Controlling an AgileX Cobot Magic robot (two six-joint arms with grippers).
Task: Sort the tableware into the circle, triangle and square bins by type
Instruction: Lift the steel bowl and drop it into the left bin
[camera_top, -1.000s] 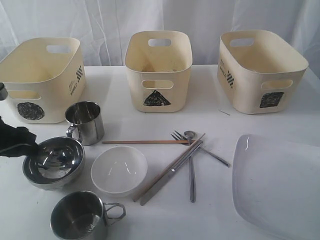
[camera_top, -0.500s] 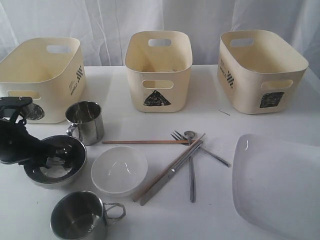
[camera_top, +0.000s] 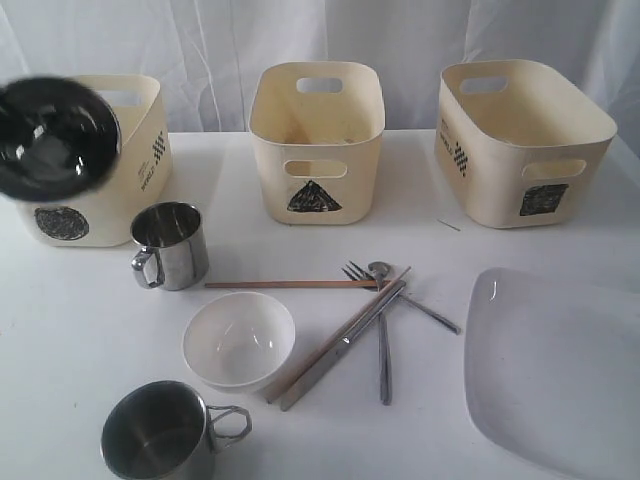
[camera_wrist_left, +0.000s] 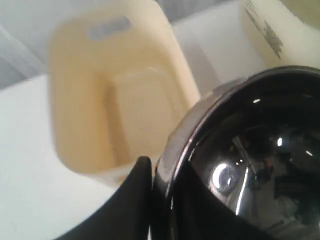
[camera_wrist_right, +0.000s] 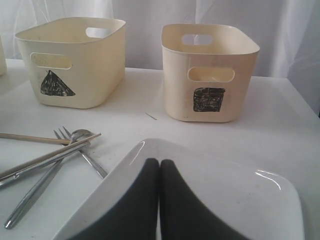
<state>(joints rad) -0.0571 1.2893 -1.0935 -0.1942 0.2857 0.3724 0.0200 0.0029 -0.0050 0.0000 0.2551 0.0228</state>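
- Where the left wrist view shows it, the steel bowl (camera_wrist_left: 250, 165) stands with its rim hard against the left gripper (camera_wrist_left: 150, 172). One black finger (camera_wrist_left: 132, 200) lies along the outside of the rim.
- The gripper is clamped on that rim, since the bowl (camera_top: 55, 135) hangs in the air in front of the upper front wall of the circle bin (camera_top: 135, 185), tilted so its dark inside faces the camera.
- Half a second ago the bowl sat on the table (camera_top: 60, 320) beside the far steel mug (camera_top: 170, 245) with the gripper at its rim. Now it is up, and that patch of table is bare.
- The white bowl (camera_top: 238, 340), the near mug (camera_top: 165, 432), the chopsticks (camera_top: 335, 340), fork and spoon lie as they did.
- The right gripper (camera_wrist_right: 159, 200) has its fingers pressed together with nothing between them, over the white square plate (camera_wrist_right: 240, 190). They do not touch it.
- Hard to make out:
  - The bowl is motion-blurred in the exterior view, and no arm can be made out there.
  - The second left finger is hidden.
  - The cream tub (camera_wrist_left: 100, 115) beyond the rim shows no mark.
  - The picture's edge cuts off the plate (camera_top: 560, 370) and the near mug.
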